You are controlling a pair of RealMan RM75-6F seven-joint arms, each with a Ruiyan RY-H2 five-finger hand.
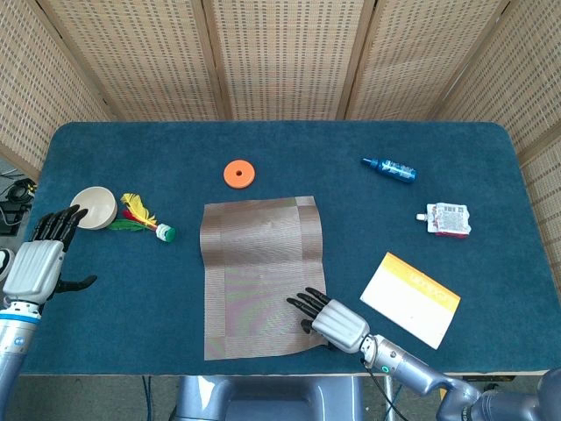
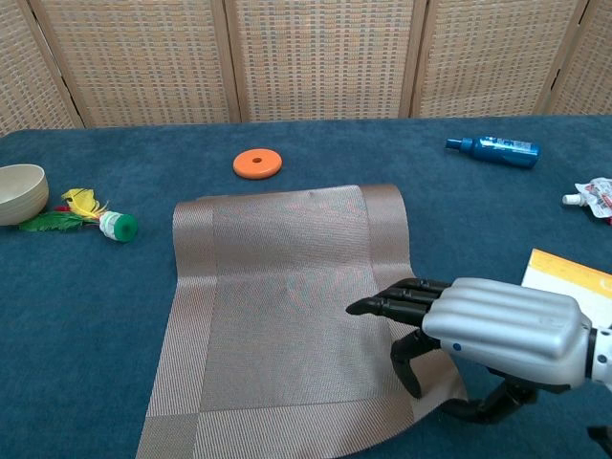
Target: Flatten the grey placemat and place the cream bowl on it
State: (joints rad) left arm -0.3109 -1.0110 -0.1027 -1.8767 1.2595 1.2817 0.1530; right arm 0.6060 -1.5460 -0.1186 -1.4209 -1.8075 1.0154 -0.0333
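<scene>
Lying mostly spread on the blue table (image 1: 491, 175), the grey woven placemat (image 1: 259, 272) curls at its near right corner under the right hand (image 2: 497, 330), while the open, empty left hand (image 1: 37, 263) hovers near the untouched cream bowl (image 1: 94, 207).

placemat (image 1: 261, 274) ctr | bowl (image 1: 95, 207) far L | R hand (image 1: 326, 318) on mat's near-R corner

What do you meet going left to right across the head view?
Left robot hand → cream bowl → shuttlecock → grey placemat → blue bottle → sachet.
</scene>
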